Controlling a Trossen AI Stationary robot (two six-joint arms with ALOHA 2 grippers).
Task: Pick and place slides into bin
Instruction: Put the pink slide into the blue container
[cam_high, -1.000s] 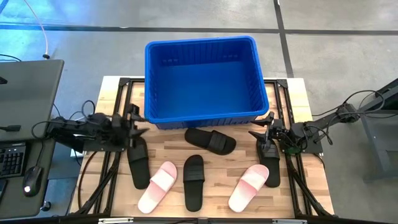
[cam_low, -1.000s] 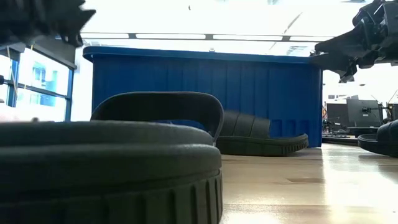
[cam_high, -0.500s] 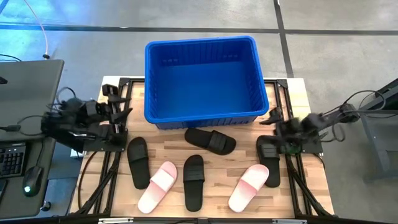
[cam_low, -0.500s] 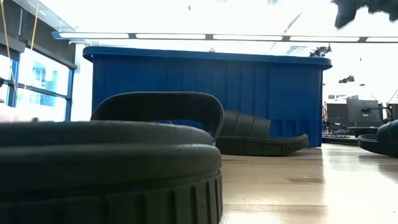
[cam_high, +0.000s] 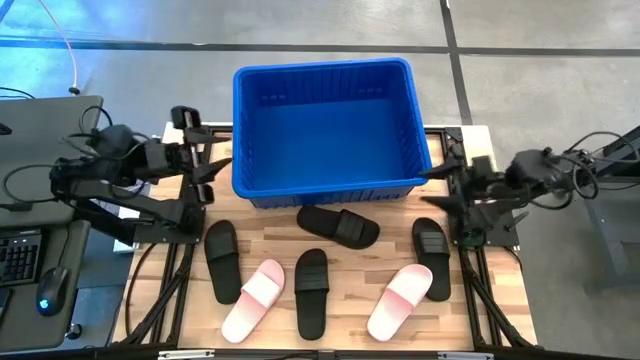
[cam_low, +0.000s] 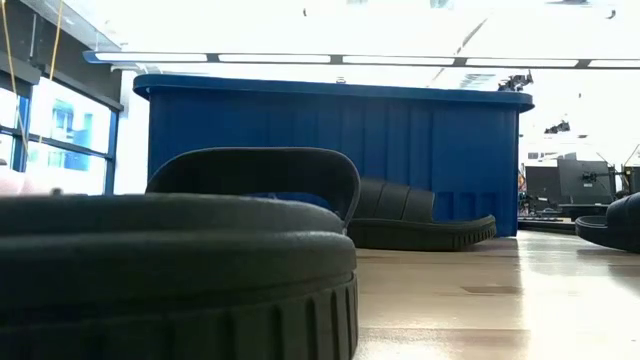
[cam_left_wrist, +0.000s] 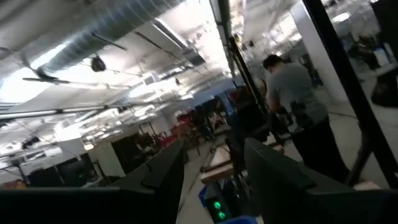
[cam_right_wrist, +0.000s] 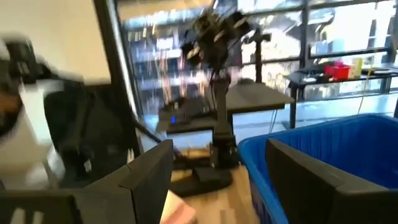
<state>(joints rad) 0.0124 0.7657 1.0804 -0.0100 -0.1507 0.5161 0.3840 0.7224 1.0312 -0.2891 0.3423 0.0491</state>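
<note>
**Both hands raised and empty, six slides on the table**

The bin (cam_high: 325, 125) sits at the far middle of the table (cam_high: 480, 150), and nothing shows inside it. All six slides lie on the wood in front of it. One black slide (cam_high: 338, 226) lies crosswise just before the bin's near wall. A second black slide (cam_high: 221, 260) lies toward the left edge, with a pink slide (cam_high: 254, 299) just beside it. A third black slide (cam_high: 311, 291) lies in the middle, a second pink slide (cam_high: 401, 301) to its right, and the fourth black slide (cam_high: 432, 244) near the right edge.

The left hand (cam_high: 203, 166) hovers off the bin's left wall, its fingers (cam_left_wrist: 158, 171) spread apart with nothing between them. The right hand (cam_high: 447, 185) hovers off the bin's right near corner, above the table's edge, its fingers (cam_right_wrist: 146, 168) likewise apart and empty; the blue rim shows just past them in the right wrist view. A person (cam_left_wrist: 298, 109) stands in the room behind, seen in the left wrist view.
</note>
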